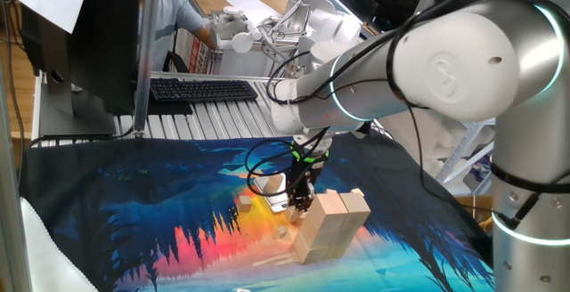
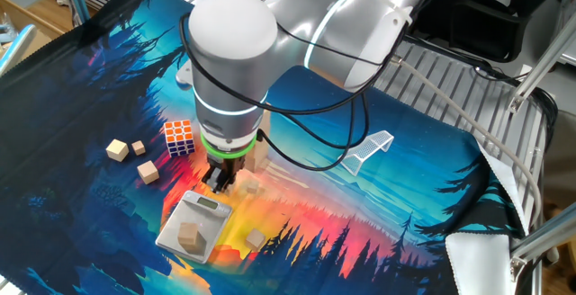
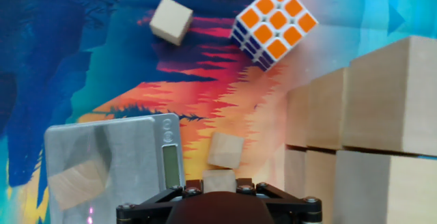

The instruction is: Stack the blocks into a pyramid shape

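Gripper point(image 1: 301, 205) pointing straight down over the colourful forest-print cloth point(image 1: 134, 212), jaws nearly together and pinching a small wooden cube point(image 3: 218, 181), whose top edge shows just above the finger housing in the hand view. Right beside it, the stack of larger bricks point(image 1: 329, 225): pale tan blocks pressed side by side and in three layers, filling the right of the hand view point(image 3: 369, 135). Another small cube point(image 3: 226, 150) lying on the cloth just ahead of the held one, between the stack and the silver scale point(image 3: 116, 156). On the scale's plate, one more small block point(image 2: 189, 235). Beyond, a Rubik's cube point(image 3: 276, 23) with its orange face up, near the stack's far corner. Further small cubes scattered on the cloth: three to the left of the puzzle cube in the other fixed view point(image 2: 117, 150), one near the scale's corner point(image 2: 256, 238). A white wire stand point(image 2: 369, 149) well apart, on the blue part of the cloth.
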Controlling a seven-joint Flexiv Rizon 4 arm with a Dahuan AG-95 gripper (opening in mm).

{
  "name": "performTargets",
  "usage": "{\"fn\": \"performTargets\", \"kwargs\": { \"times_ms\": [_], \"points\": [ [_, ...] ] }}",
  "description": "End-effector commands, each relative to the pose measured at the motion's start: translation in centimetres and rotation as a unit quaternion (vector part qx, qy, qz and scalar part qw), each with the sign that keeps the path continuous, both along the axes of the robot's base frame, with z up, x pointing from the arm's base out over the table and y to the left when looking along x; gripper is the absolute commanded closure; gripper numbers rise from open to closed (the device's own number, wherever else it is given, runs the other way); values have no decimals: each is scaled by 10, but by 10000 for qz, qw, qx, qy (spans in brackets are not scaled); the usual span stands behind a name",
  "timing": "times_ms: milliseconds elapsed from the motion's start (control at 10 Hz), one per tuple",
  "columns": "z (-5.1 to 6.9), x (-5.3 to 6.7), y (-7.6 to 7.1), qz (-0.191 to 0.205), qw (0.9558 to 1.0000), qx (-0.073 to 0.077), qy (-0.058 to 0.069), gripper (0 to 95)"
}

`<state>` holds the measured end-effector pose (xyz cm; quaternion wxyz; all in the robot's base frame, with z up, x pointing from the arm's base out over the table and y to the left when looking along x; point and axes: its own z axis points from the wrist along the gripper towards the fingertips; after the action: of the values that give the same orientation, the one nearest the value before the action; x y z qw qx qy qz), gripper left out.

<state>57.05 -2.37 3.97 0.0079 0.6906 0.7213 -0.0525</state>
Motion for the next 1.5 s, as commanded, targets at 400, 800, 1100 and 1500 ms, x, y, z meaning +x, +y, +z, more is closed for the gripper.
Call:
{"fn": "performTargets", "kwargs": {
  "times_ms": [400,800,1100,1500],
  "points": [
    [-5,2,-1,8,10000,42,-20,950],
    [-9,4,-4,7,9999,102,-21,950],
    [-14,4,-4,-3,9999,121,-20,950],
    [-17,4,-5,11,9999,119,-6,950]
  ]
}}
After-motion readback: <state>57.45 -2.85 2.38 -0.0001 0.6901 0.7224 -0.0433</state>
